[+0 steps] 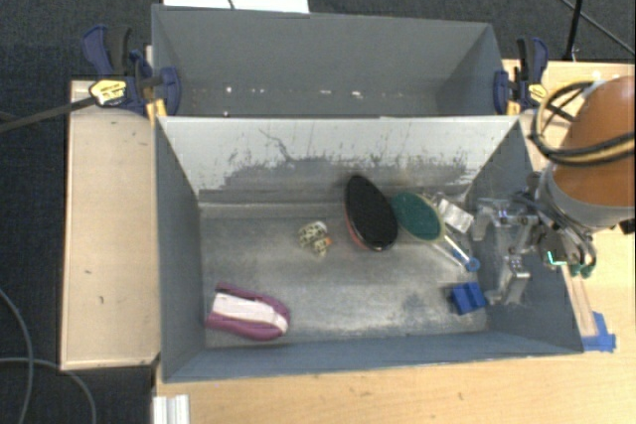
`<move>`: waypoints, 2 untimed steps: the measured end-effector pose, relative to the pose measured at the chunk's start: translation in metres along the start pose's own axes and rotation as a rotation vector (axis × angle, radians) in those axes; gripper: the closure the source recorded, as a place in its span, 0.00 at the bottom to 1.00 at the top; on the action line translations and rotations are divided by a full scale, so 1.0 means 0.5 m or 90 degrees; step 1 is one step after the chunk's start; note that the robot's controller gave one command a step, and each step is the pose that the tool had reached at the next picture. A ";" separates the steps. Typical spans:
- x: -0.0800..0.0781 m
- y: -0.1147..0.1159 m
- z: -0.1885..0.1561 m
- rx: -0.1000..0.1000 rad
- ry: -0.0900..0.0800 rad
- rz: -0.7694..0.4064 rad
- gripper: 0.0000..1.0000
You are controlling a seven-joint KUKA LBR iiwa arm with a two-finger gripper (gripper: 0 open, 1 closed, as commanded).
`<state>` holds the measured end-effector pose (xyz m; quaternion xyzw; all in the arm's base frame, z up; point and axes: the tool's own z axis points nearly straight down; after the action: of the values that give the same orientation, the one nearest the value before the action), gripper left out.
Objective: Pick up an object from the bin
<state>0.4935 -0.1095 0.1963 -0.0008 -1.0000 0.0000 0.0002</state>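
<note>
A small blue block (465, 298) lies on the floor of the grey bin (328, 65), close to its front wall and its right-hand slope. It is the thing nearest the jaws, which hang just to the right of the block and a little behind it. They look released, standing apart with only bin floor between them, so nothing is held. The arm (596, 154) comes in from farther right of the block, over the bin's rim.

Judging by its look, the block is light, stiff and squarish, unlikely to break. Its flat sides should give a fair hold if the jaws close across its narrow width, though it may skid on the metal floor or get pushed against the slope.

Behind the block lies a clear tube with a blue tip (454, 238), and beyond that a green oval thing (417, 216) touches a black oval thing (371, 212). Left of the block and farther back sits a small speckled ball (315, 237) on its own. Far to the left of the block, near the front wall, rests a purple and white soft-looking thing (246, 313).
</note>
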 end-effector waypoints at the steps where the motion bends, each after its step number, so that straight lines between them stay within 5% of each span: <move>1: 0.006 -0.052 0.257 0.000 -0.001 -0.080 0.00; 2: 0.004 -0.051 0.251 0.001 -0.002 -0.084 1.00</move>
<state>0.4916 -0.1349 0.0711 0.0648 -0.9979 0.0005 -0.0017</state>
